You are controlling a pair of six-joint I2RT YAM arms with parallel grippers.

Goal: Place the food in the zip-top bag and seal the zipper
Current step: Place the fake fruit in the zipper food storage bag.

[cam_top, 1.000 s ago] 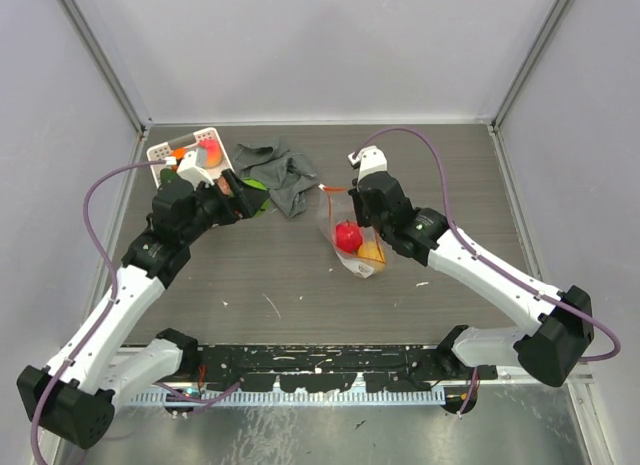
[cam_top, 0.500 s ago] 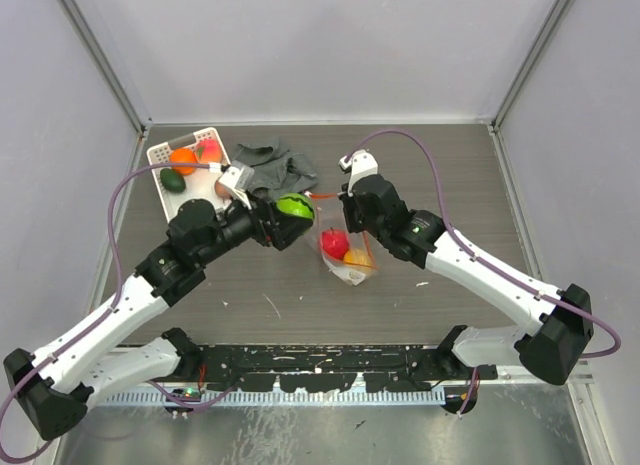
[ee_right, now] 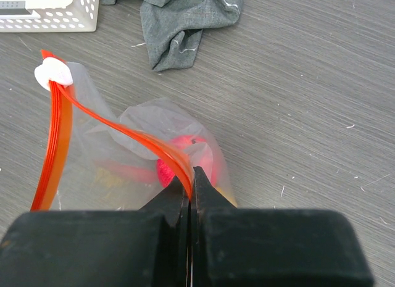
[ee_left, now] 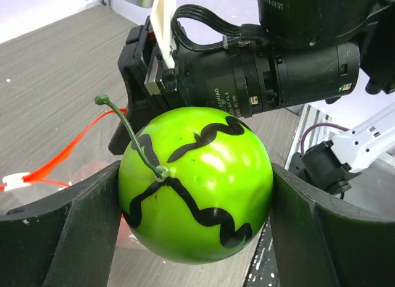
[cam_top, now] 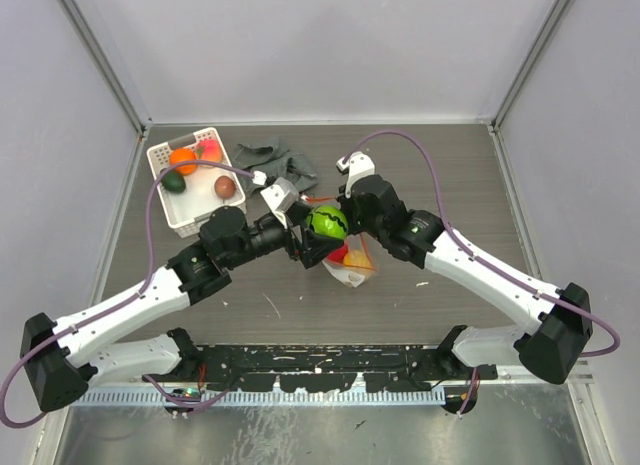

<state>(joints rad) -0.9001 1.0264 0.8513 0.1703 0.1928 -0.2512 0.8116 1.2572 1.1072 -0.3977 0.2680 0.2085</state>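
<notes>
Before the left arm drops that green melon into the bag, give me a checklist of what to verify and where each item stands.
1. Grip on the green melon: clamped in the left hand. Ok.
2. Bag mouth held: right hand pinched shut on the zipper. Ok.
3. Mouth open: the zipper's two sides part above the zip-top bag, but wide enough for the melon? Cannot tell.
4. Melon over the mouth: in the top view it sits beside the right hand, near the bag; exact alignment, cannot tell.
5. Room inside: a red fruit already lies in the bag; space left, cannot tell.
</notes>
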